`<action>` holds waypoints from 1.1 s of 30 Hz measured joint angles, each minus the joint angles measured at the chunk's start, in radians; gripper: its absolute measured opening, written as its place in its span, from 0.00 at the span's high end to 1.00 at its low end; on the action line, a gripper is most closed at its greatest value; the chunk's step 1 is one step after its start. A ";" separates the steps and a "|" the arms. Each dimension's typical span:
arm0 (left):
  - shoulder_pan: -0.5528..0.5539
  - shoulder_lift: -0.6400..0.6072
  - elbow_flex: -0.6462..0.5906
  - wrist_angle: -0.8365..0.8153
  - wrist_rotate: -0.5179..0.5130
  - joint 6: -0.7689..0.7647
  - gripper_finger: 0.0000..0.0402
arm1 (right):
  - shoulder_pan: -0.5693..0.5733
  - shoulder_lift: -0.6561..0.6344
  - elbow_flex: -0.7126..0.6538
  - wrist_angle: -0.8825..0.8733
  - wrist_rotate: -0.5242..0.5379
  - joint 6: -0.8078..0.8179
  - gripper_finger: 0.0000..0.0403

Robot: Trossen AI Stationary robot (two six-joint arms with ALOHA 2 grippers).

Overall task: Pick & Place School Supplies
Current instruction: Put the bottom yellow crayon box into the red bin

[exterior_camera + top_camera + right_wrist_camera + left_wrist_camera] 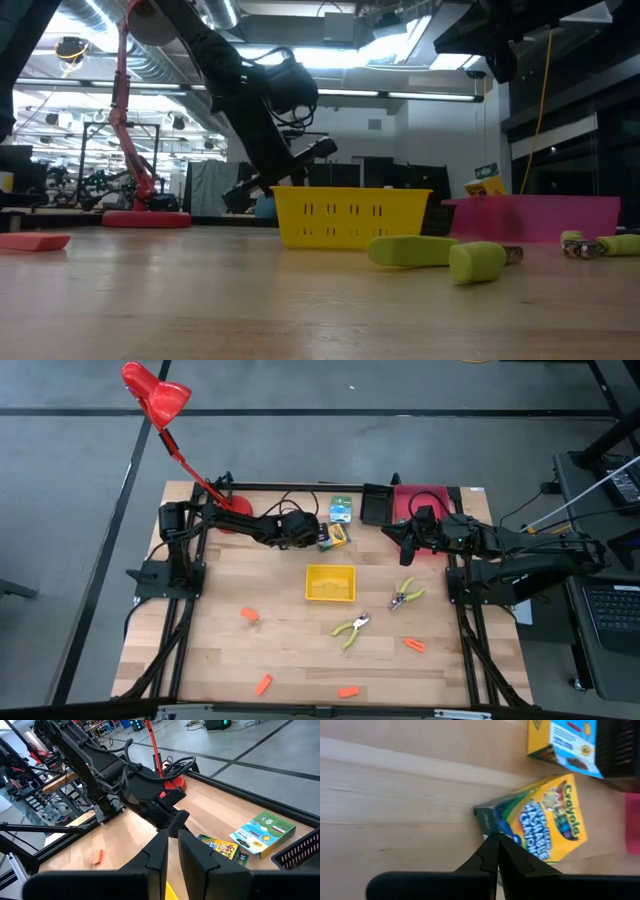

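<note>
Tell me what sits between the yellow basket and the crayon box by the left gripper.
Nothing: in the high view only bare wood lies between the yellow basket and the crayon box, which the shut left gripper hovers beside.

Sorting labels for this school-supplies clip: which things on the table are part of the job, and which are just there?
Job:
crayon boxes
pliers
second pliers
orange pieces

Just there:
red lamp
yellow basket
pink tray
black bin
</note>
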 joint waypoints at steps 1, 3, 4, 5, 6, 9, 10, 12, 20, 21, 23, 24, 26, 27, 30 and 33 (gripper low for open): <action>0.000 0.000 0.000 -0.008 -0.004 -0.001 1.00 | 0.000 0.000 0.000 0.000 0.000 0.000 0.88; 0.000 0.000 0.000 -0.018 -0.008 0.000 1.00 | 0.000 0.000 0.000 0.000 0.000 0.000 0.88; 0.000 0.000 0.000 -0.021 -0.008 0.000 1.00 | 0.000 0.000 0.000 0.000 0.000 0.000 0.88; 0.000 0.000 0.000 -0.025 -0.008 0.000 1.00 | 0.000 0.000 0.000 0.000 0.000 0.000 0.88; 0.000 0.000 0.000 -0.029 -0.009 0.000 1.00 | 0.000 0.000 0.000 0.000 0.000 0.000 0.88; -0.003 0.000 0.000 -0.010 -0.010 0.010 1.00 | 0.000 0.000 0.000 0.000 0.001 0.000 0.88; -0.005 0.000 0.000 0.020 -0.010 0.029 1.00 | 0.000 0.000 0.000 0.000 0.001 0.001 0.88; -0.009 0.000 0.000 0.090 -0.005 0.093 1.00 | 0.000 0.000 0.000 0.000 0.003 0.001 0.88; -0.045 0.000 0.000 0.159 -0.012 0.551 1.00 | 0.000 0.000 0.000 0.000 0.003 0.007 0.88; -0.050 0.000 0.000 0.159 -0.013 0.598 1.00 | 0.000 0.000 0.000 0.000 0.003 0.008 0.88; -0.057 0.000 0.000 0.159 -0.033 0.667 1.00 | 0.000 0.000 0.000 0.000 0.003 0.009 0.88; -0.059 0.000 0.000 0.159 -0.047 0.696 1.00 | 0.000 0.000 0.000 0.000 0.003 0.013 0.88; -0.061 0.000 0.000 0.160 -0.069 0.748 1.00 | 0.000 0.000 0.000 0.000 0.002 0.024 0.88; -0.060 0.000 0.000 0.159 -0.072 0.774 1.00 | 0.000 0.000 0.000 0.000 0.002 0.025 0.88; -0.059 0.000 0.000 0.148 -0.069 0.852 1.00 | 0.000 0.000 0.000 0.000 0.002 0.031 0.88; -0.057 0.020 0.000 0.145 -0.047 0.917 1.00 | 0.000 0.000 0.000 0.000 0.002 0.031 0.88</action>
